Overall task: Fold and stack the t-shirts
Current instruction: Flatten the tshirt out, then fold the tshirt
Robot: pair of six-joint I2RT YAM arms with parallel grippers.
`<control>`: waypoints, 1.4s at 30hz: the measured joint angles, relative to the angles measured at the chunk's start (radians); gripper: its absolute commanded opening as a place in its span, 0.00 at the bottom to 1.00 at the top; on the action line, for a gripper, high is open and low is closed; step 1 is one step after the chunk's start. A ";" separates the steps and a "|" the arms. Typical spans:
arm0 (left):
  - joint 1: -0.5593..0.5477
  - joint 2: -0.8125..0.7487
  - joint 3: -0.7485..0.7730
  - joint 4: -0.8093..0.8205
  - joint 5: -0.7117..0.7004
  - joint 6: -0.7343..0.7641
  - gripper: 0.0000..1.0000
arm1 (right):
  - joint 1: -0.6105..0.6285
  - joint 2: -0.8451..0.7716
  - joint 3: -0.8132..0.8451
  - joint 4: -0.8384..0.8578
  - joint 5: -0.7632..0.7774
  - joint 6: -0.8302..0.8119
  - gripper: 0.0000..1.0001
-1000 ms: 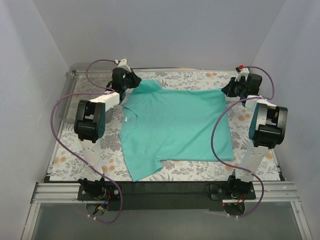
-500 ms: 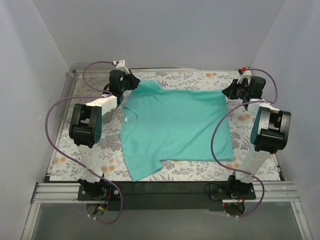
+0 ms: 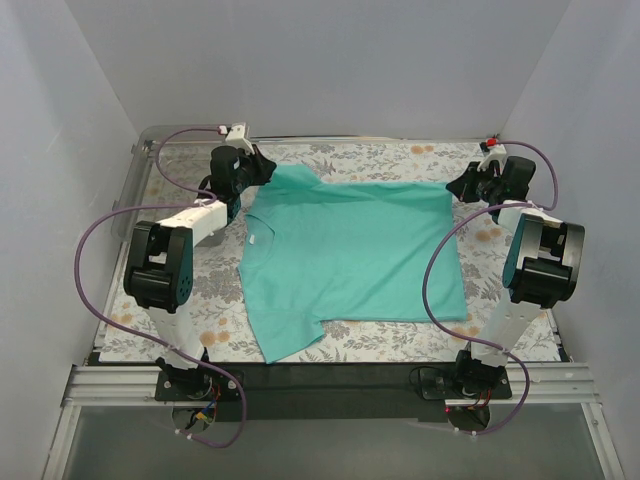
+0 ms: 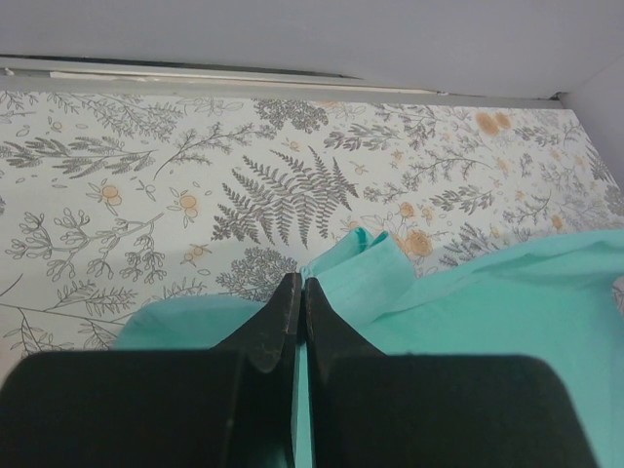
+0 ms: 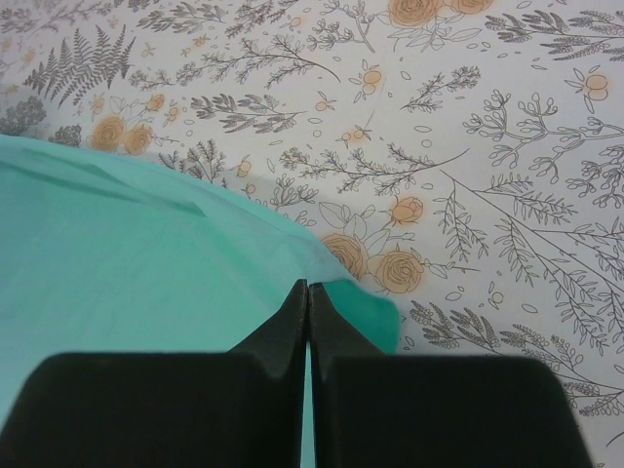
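Shirt (image 3: pixel 350 255) is lying spread out, plain teal, filling the middle of the top view on the floral cloth (image 3: pixel 380 155). Left gripper (image 3: pixel 262 168) is pinching the shirt's sleeve at the upper left of the garment, its fingers pressing together on a bunched fold of fabric. Right gripper (image 3: pixel 455 185) is clamping the shirt's upper-right corner, its fingers closing tight on the edge. The other sleeve is pointing toward the lower left.

Left arm (image 3: pixel 152 268) and right arm (image 3: pixel 540 262) — white links, black joints — trail purple cables (image 3: pixel 423 283).
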 measured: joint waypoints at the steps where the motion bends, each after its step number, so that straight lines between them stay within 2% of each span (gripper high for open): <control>1: 0.000 -0.002 -0.010 -0.001 0.000 0.001 0.00 | 0.000 0.000 0.000 0.001 -0.007 0.000 0.01; 10: 0.000 -0.021 -0.065 -0.016 -0.008 0.013 0.00 | -0.020 0.000 0.000 0.004 -0.054 -0.001 0.01; 26: 0.000 -0.159 -0.227 -0.001 -0.014 0.016 0.00 | -0.046 0.000 -0.034 0.008 -0.097 -0.023 0.01; 42: 0.001 -0.192 -0.272 0.007 -0.003 0.008 0.00 | -0.048 0.000 -0.034 0.008 -0.105 -0.028 0.01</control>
